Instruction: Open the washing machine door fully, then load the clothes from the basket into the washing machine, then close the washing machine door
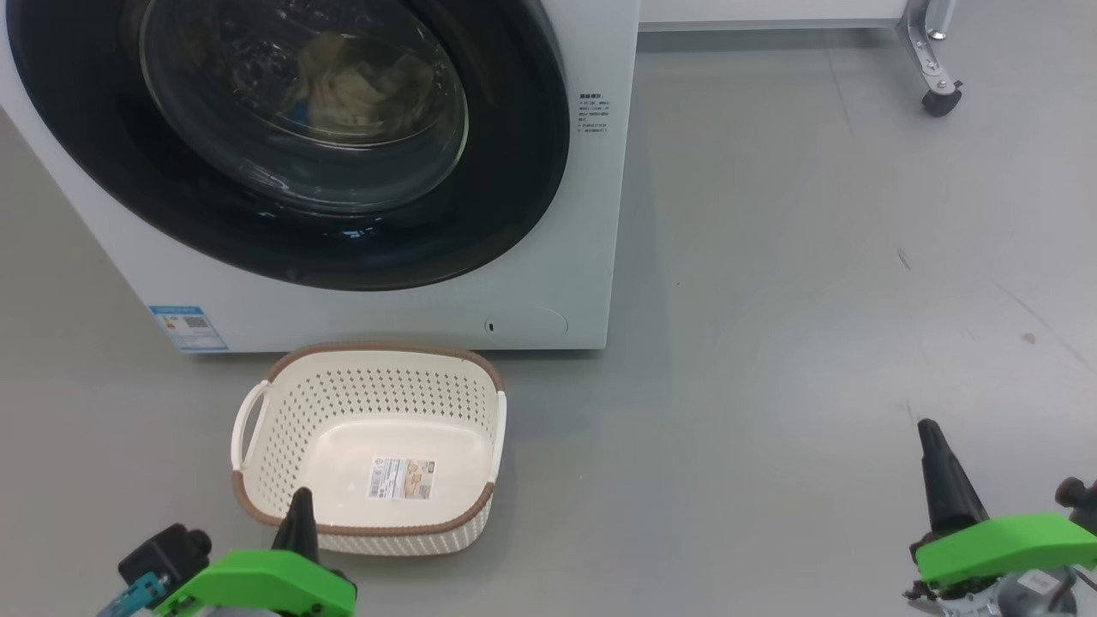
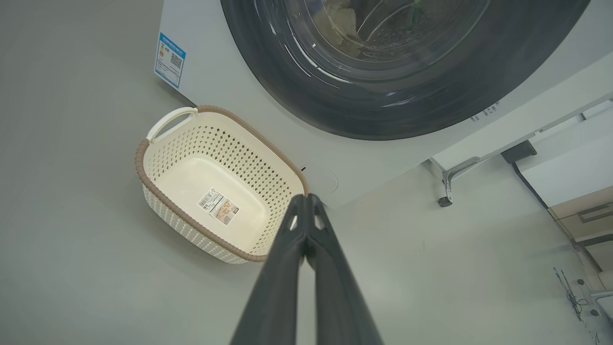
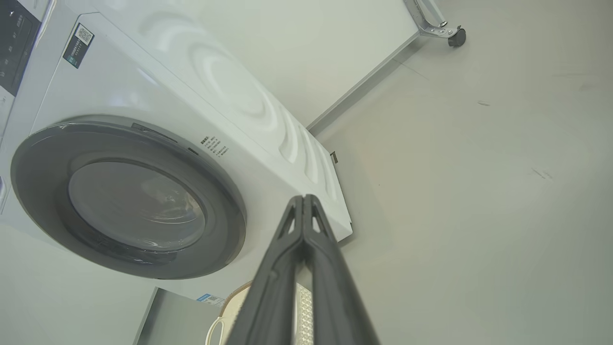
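Both pairs of jaws are closed on nothing, tips pressed together, low over the floor (image 1: 771, 343). What any coming move would turn on lies far and left of them. The washing machine door (image 1: 514, 197) sits in the front of the washing machine (image 1: 548, 291), and the clothes (image 1: 356, 86) show as a pale heap behind its glass. The basket (image 1: 368, 358) stands on the floor just in front of the machine, bare but for a label (image 1: 401, 478).

The left jaws hang at the basket's near rim, below the door, so that arm is the nearer one. The right jaws are well apart, off to the right.

The head view looks square at the door and cannot tell whether it is seated. The right wrist view takes it at a slant and shows the black rim lying flat against the white front, so the door looks shut and the task looks finished.
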You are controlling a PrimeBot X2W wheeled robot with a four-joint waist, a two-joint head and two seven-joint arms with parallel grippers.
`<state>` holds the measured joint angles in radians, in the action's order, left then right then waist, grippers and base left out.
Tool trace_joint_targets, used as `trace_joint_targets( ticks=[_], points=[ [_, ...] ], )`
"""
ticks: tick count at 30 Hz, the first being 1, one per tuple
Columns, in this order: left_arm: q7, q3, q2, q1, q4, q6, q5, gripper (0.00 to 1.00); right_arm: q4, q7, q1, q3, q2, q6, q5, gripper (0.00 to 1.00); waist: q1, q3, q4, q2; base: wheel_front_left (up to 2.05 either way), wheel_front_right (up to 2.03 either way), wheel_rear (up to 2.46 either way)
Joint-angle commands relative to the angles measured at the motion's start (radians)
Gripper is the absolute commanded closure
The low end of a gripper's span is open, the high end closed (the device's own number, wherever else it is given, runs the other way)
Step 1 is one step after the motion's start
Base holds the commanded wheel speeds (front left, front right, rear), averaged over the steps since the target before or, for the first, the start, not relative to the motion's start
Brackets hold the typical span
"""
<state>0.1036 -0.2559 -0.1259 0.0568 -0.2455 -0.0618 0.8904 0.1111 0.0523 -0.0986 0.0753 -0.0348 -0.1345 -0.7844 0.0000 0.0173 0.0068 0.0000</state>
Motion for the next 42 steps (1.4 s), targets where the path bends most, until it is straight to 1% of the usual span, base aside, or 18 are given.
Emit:
trace_joint_targets(
  ticks=[1, 19, 42],
  points=[
    [-0.006, 0.036, -0.003, 0.046, 0.026, 0.008, 0.029, 1.00, -0.025, -0.006, 0.058, -0.005, -0.027, 0.002, -0.036, 1.00, 0.0000, 0.000, 0.000, 0.0000, 0.00, 0.00, 0.00],
    [-0.056, 0.118, 0.013, 0.046, 0.020, 0.057, 0.220, 1.00, 0.017, -0.039, 0.096, -0.005, -0.032, 0.002, -0.257, 1.00, 0.0000, -0.004, -0.002, 0.0000, 0.00, 0.00, 0.00],
    [-0.115, 0.214, 0.032, 0.047, 0.012, 0.114, 0.439, 1.00, 0.066, -0.081, 0.142, -0.001, -0.036, 0.003, -0.509, 1.00, 0.0000, -0.008, -0.004, 0.0000, 0.00, 0.00, 0.00]
  ],
)
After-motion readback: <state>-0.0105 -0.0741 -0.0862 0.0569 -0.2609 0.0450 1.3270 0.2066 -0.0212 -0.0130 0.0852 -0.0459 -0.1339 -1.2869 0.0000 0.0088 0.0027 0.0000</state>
